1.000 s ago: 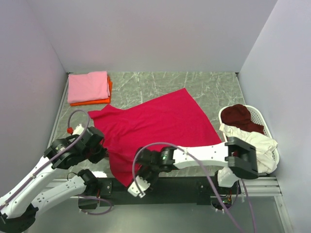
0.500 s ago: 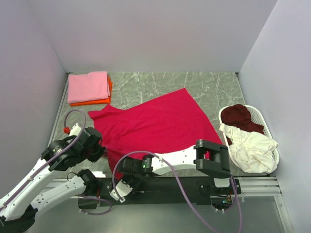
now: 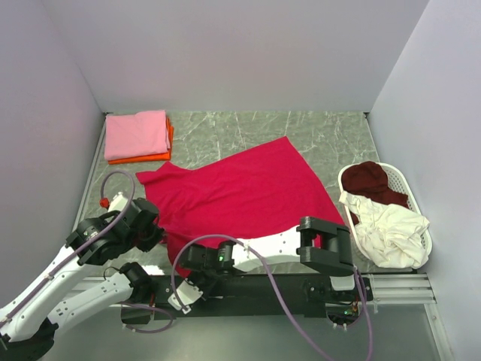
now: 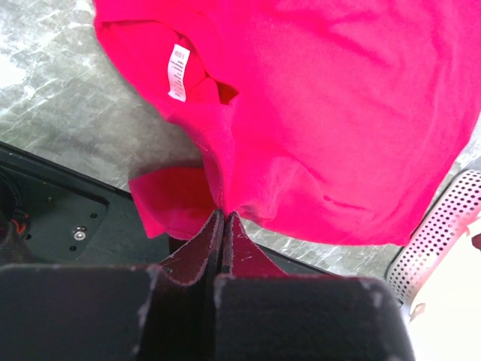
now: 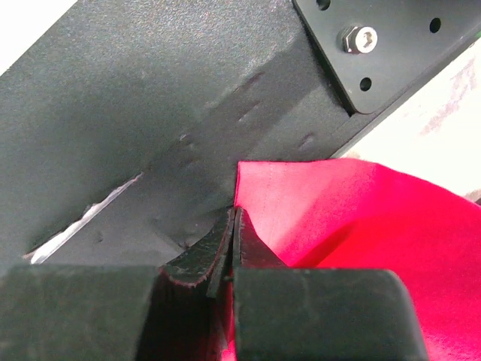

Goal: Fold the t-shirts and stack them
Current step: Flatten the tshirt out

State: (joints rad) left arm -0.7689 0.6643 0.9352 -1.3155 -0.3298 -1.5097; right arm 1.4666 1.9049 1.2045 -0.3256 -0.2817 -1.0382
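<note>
A crimson red t-shirt lies spread over the middle of the table, and its near edge hangs over the front. My left gripper is at the shirt's near left part. In the left wrist view its tips are shut on a pinch of red fabric just below the collar with the white label. My right gripper reaches left along the front edge, and in the right wrist view it is shut on the shirt's hem corner. A folded pink t-shirt rests on a folded orange one at the back left.
A white oval basket at the right holds a maroon shirt and a cream one. The black mounting plate runs along the table's near edge under the right gripper. Walls close in the left, back and right.
The right arm swung left along the front edge and its jaws closed on the red shirt's hem corner. The left gripper stayed shut on the shirt and barely shifted.
</note>
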